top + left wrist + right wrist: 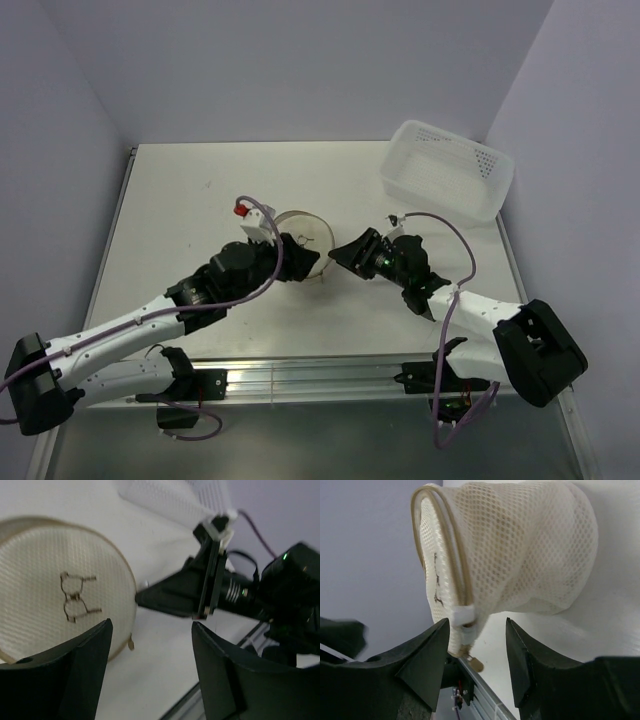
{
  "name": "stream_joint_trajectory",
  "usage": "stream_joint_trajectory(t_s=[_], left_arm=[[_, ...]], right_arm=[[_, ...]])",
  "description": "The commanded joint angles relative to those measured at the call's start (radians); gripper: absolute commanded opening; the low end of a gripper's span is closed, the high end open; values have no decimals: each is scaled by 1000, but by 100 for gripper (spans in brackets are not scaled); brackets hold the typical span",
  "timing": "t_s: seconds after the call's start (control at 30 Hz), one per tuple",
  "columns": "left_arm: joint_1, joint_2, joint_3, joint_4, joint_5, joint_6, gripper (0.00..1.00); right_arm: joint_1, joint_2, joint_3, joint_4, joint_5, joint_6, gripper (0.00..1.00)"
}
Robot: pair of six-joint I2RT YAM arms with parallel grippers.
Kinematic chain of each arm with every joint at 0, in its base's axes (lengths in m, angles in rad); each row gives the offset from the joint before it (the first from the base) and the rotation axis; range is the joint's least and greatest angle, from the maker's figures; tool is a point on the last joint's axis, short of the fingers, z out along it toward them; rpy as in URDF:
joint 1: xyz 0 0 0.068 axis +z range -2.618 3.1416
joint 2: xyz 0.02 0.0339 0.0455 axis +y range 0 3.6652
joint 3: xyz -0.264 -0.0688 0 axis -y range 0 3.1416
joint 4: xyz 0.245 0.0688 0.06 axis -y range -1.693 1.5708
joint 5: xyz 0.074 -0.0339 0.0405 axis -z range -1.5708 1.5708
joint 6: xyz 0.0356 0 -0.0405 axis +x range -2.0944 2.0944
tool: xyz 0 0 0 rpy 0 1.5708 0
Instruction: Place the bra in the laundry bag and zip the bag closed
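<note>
The laundry bag (308, 240) is a round cream mesh drum lying on its side mid-table, its flat lid (55, 585) facing my left gripper. A tan zip band runs round the lid, with a white tab (463, 615) and a small zip pull (476, 664) hanging at its lower edge; the pull also shows in the left wrist view (130, 643). My left gripper (292, 262) is open and empty above the bag. My right gripper (338, 256) is open, its fingers either side of the tab and pull without touching. The bra is not in view.
A white perforated plastic basket (447, 170) stands at the back right corner. The table's metal front rail (320, 378) runs along the near edge. The right gripper (200, 592) sits close in front of the left wrist camera.
</note>
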State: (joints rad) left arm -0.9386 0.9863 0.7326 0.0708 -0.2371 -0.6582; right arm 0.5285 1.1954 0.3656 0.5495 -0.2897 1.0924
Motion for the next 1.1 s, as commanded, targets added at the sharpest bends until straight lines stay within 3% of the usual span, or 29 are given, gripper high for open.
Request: stream_joint_trajectory(t_s=[0.0, 0.13, 0.37, 0.7, 0.97, 1.07], left_arm=[[-86, -1, -53, -68, -51, -58, 68], [-201, -9, -78, -65, -79, -103, 64], [-244, 29, -104, -3, -93, -147, 59], [-240, 207, -69, -2, -205, -143, 52], [-218, 275, -53, 23, -239, -127, 53], [-216, 279, -65, 79, -226, -101, 53]], right_arm=[[11, -22, -4, 84, -2, 3, 57], [25, -78, -25, 60, 46, -20, 59], [33, -17, -37, 112, 8, -14, 63], [60, 67, 16, 150, -8, -9, 43], [70, 101, 10, 190, -8, 6, 27], [74, 98, 10, 196, -16, 18, 25]])
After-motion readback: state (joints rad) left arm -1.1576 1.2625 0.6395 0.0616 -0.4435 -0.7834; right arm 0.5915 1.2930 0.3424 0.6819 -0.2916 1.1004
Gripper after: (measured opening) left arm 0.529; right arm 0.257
